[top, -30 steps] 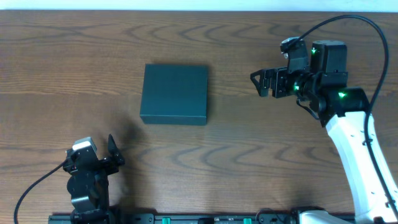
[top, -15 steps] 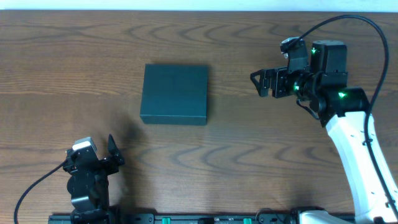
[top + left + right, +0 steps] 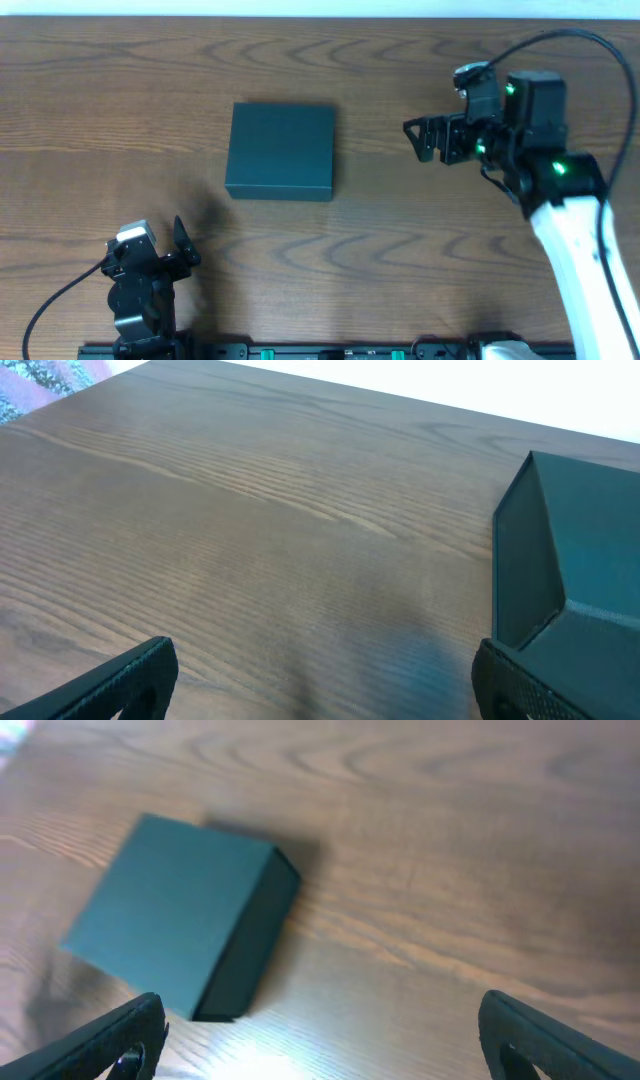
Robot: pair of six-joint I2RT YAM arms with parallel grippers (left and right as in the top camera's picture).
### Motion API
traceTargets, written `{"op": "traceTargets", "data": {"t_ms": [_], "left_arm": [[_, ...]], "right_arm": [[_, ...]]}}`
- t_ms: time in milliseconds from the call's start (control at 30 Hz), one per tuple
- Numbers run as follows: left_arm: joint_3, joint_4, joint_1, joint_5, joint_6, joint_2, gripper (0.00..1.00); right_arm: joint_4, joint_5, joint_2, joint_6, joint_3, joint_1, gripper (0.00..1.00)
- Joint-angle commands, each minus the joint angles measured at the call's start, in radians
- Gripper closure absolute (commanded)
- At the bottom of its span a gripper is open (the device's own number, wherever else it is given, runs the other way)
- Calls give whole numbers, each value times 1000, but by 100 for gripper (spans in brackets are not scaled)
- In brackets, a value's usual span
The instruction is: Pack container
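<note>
Container [image 3: 281, 152] closed, centre of table [image 3: 400, 260]. Right gripper [image 3: 418, 139] & left gripper [image 3: 183, 243] both open, empty. Should approach lid edge low, slow.

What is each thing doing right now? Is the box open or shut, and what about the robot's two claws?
container: lid shut, lying flat on the table, nothing touching it.
left gripper: open, empty, near the table's front edge, apart from the container.
right gripper: open, empty, to the right of the container, pointing toward it.
table: wooden, bare except for the container.
</note>
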Motion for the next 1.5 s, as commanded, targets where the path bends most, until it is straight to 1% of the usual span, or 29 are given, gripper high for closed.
{"op": "traceTargets", "data": {"t_ms": [0, 267, 467, 567, 667, 767, 900, 1033, 1267, 1467], "left_arm": [[-22, 1, -3, -11, 11, -9, 5], [-22, 1, -3, -11, 11, -9, 5], [-22, 1, -3, -11, 11, -9, 5], [-22, 1, -3, -11, 11, -9, 5], [-22, 1, -3, -11, 11, -9, 5], [-22, 1, -3, -11, 11, -9, 5], [-22, 1, -3, -11, 11, -9, 5], [-22, 1, -3, -11, 11, -9, 5], [-22, 1, -3, -11, 11, -9, 5], [-22, 1, -3, -11, 11, -9, 5]], "right_arm": [[-6, -2, -151, -11, 11, 8, 1], [-6, 9, -448, -13, 11, 8, 1], [-129, 145, -590, -108, -12, 8, 1], [-140, 175, -652, -136, -66, 8, 1], [-135, 178, -723, -157, -165, 6, 1], [-97, 167, -803, -156, -316, 6, 1], [74, 103, -921, -156, -562, 6, 1], [175, 99, -1034, -156, -755, 6, 1], [282, 100, -1155, -157, -941, 6, 1], [301, 97, -1258, -156, -1069, 7, 1]]}}
